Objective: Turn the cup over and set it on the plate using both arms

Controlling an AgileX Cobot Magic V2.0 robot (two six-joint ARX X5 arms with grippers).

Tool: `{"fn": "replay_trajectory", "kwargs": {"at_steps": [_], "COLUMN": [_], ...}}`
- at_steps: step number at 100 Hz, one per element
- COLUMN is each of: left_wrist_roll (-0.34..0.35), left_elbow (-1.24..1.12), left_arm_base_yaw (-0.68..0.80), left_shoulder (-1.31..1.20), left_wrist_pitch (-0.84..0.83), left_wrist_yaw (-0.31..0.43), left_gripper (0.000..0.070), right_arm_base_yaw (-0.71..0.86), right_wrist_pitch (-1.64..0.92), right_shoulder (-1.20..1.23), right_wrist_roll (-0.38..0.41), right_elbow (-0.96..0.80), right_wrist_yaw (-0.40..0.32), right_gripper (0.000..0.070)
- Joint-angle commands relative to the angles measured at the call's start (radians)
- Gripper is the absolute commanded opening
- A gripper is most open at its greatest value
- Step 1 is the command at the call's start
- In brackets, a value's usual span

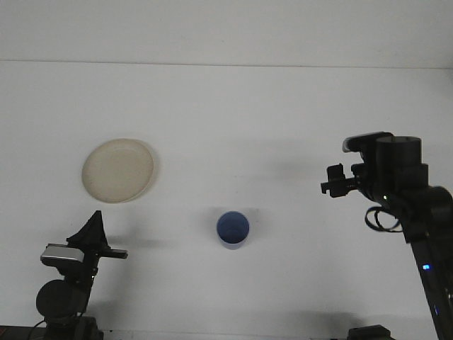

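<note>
A blue cup (pixel 232 229) stands upright on the white table, mouth up, a little right of centre near the front. The cream plate (pixel 118 170) lies to the left, with nothing on it. My right gripper (pixel 331 180) hovers open and holds nothing, well to the right of the cup and above table level, pointing left. My left gripper (pixel 95 227) rests at the front left corner, below the plate, its fingers drawn together to a point and shut on nothing.
The white table (pixel 226 120) runs back to a pale wall. The right arm's black links (pixel 417 205) rise along the right edge. The left arm's base (pixel 62 297) sits at the bottom left.
</note>
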Motion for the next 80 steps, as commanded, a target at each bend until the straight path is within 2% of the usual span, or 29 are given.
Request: {"fn": "replay_trajectory", "kwargs": {"at_steps": [1, 18, 48, 61, 80], "left_wrist_roll": [-0.002, -0.002, -0.002, -0.002, -0.002], "left_elbow": [-0.02, -0.02, -0.02, -0.02, -0.02], "left_arm_base_yaw": [0.0, 0.0, 0.0, 0.0, 0.0], "left_shoulder": [-0.002, -0.002, -0.002, -0.002, -0.002], "left_wrist_pitch": [0.012, 0.012, 0.012, 0.012, 0.012], "left_wrist_yaw": [0.002, 0.002, 0.002, 0.002, 0.002], "left_gripper": [0.0011, 0.0011, 0.0011, 0.0011, 0.0011], "right_arm_base_yaw": [-0.001, -0.001, -0.001, 0.0, 0.0], "right_wrist_pitch": [0.078, 0.293, 0.624, 0.736, 0.763], "right_shoulder": [-0.061, -0.256, -0.492, -0.544, -0.554], "right_wrist_roll": [0.001, 0.008, 0.007, 0.033, 0.034], "right_elbow": [-0.079, -0.329, -0.689, -0.777, -0.784], "right_wrist_yaw": [0.004, 0.029, 0.026, 0.021, 0.025], "right_gripper": [0.045, 0.0449, 0.0449, 0.0449, 0.0448]}}
